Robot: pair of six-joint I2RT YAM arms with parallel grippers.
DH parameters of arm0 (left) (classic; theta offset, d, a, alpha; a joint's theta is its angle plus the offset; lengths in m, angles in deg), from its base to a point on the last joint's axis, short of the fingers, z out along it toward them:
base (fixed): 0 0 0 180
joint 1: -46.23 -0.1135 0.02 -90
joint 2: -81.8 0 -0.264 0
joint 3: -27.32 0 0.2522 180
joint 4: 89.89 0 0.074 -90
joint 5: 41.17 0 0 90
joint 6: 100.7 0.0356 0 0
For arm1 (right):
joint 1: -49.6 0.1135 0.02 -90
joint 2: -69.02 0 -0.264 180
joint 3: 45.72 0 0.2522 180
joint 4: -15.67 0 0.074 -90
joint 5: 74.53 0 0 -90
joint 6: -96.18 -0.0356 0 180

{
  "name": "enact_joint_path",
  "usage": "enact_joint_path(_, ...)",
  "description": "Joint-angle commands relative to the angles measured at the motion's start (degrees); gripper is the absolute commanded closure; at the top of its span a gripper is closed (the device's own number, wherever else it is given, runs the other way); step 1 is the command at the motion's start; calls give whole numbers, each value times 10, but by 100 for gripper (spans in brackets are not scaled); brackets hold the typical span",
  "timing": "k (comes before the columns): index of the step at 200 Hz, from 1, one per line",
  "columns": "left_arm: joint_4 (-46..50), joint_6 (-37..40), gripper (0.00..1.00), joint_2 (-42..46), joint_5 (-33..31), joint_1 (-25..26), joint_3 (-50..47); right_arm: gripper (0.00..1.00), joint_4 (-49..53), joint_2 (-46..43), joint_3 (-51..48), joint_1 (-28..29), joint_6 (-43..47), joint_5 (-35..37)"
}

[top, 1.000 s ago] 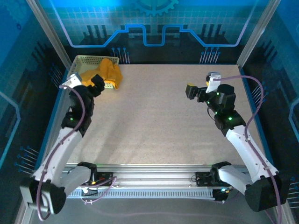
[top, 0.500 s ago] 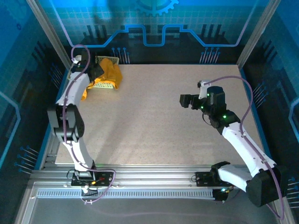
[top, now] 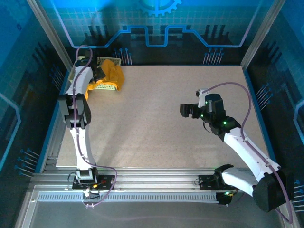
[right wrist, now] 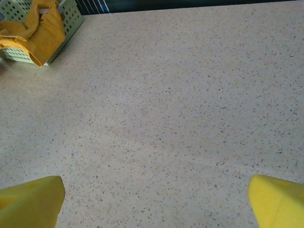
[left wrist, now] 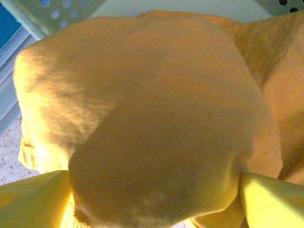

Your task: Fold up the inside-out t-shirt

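the speckled table [top: 166, 118] takes up most of the top view, pale and bare across its middle. the left arm [top: 76, 109] rises from its base at the near edge and stretches along the left side to the far left corner. the right arm [top: 237, 142] bends in from the right side and ends over the open right half of the table.

in the far left corner sits a pale yellow-green mesh basket [top: 107, 87]. the inside-out t-shirt [top: 113, 72] lies bunched in it, mustard-orange, with a fold spilling over the basket's right edge and a bit more hanging over the near rim. from the right wrist view the basket [right wrist: 71, 23] and the t-shirt [right wrist: 38, 33] sit well off in the upper left corner, with a fold draped over the rim.

the left gripper [top: 98, 74] is down at the basket, against the cloth; from above it is dark and hard to make out. in the left wrist view the left gripper [left wrist: 152, 204] has its jaws wide apart, straddling a rounded mound of the t-shirt [left wrist: 152, 109], and the cloth touches the inner side of each of the yellow fingertips [left wrist: 273, 199]. a strip of basket wall [left wrist: 52, 9] shows behind.

the right gripper [top: 186, 110] hangs over bare table, well apart from the t-shirt. its jaws are spread wide and hold nothing; its fingertips [right wrist: 28, 202] frame only speckled surface.
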Motion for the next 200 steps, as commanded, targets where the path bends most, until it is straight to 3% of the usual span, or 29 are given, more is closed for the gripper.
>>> enact_joint_path(1,25,15,17,-24,22,-4,34,0,7,-7,-6,12,-8,14)
enact_joint_path(21,23,17,27,-32,29,-5,45,0,10,-7,-3,17,-7,17)
enact_joint_path(79,21,17,86,-15,56,-6,82,0,26,-16,7,23,-6,30)
enact_joint_path(104,16,20,99,21,65,-5,113,0,29,-22,7,25,-5,35)
enact_joint_path(164,-52,17,100,123,182,4,190,0,31,-30,2,27,-9,38)
enact_joint_path(200,-104,39,100,217,212,65,197,0,34,-42,-3,27,-11,43)
